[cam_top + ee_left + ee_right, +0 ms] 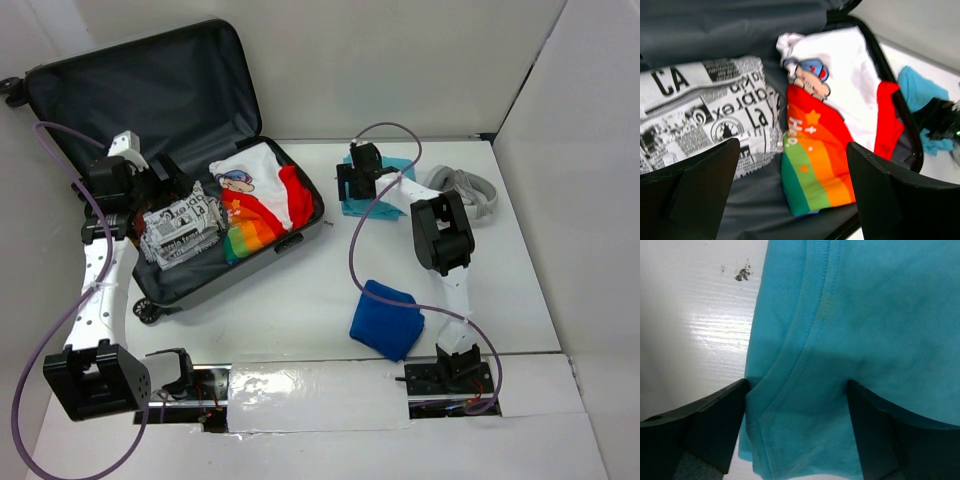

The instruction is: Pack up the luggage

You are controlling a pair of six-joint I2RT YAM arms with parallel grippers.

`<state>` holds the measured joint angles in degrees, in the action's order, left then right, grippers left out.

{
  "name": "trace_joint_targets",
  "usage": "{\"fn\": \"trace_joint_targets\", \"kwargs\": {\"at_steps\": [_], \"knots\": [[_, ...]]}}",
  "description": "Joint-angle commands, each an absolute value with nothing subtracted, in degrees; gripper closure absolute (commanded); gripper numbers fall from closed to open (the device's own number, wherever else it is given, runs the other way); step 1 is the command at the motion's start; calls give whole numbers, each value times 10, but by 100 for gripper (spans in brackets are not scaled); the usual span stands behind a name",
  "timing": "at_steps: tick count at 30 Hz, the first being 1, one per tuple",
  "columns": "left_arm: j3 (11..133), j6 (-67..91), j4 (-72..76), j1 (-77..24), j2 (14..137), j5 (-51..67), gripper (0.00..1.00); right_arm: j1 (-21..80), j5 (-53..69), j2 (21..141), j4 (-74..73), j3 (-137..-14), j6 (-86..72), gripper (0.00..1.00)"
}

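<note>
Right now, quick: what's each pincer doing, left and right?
Left pincer: open, empty, over the open luggage.
Right pincer: open, straddling the turquoise garment, not clamped on it.

In the top view, the right gripper (355, 180) covers most of the teal cloth (350, 208), and the left arm (105, 275) hides the luggage (150, 90) at the far-left corner of its base. In the right wrist view, the cloth runs off three edges.
</note>
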<state>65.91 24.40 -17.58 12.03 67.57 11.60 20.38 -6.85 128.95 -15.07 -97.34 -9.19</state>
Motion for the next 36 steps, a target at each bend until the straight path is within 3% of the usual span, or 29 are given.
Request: {"fn": "trace_joint_targets", "kwargs": {"at_steps": [1, 5, 10, 12, 14, 19, 25, 29, 32, 36], "knots": [[636, 253, -171, 117, 655, 118, 0, 210, -76, 1303, -155, -961, -89, 17], [625, 259, -183, 112, 642, 118, 0, 215, -92, 1279, -135, -905, -89, 29], [614, 265, -183, 105, 631, 134, 0, 221, -85, 1219, -98, -811, -109, 66], [608, 265, -183, 93, 626, 140, 0, 221, -75, 1180, -84, -753, -114, 75], [602, 272, -183, 87, 626, 160, 0, 233, -57, 1149, -74, -690, -126, 80], [597, 272, -183, 28, 614, 196, 0, 288, -33, 1023, -86, -572, -155, 80], [582, 278, -177, -89, 621, 161, 0, 366, -14, 877, -110, -458, -252, 70], [582, 289, -191, -159, 635, 161, 0, 398, -67, 805, -150, -454, -272, 31], [582, 296, -191, -231, 649, 133, 0, 393, -124, 762, -183, -488, -260, 19], [594, 324, -198, -343, 693, 56, 0, 325, -138, 742, -183, -508, -210, 14]]}}
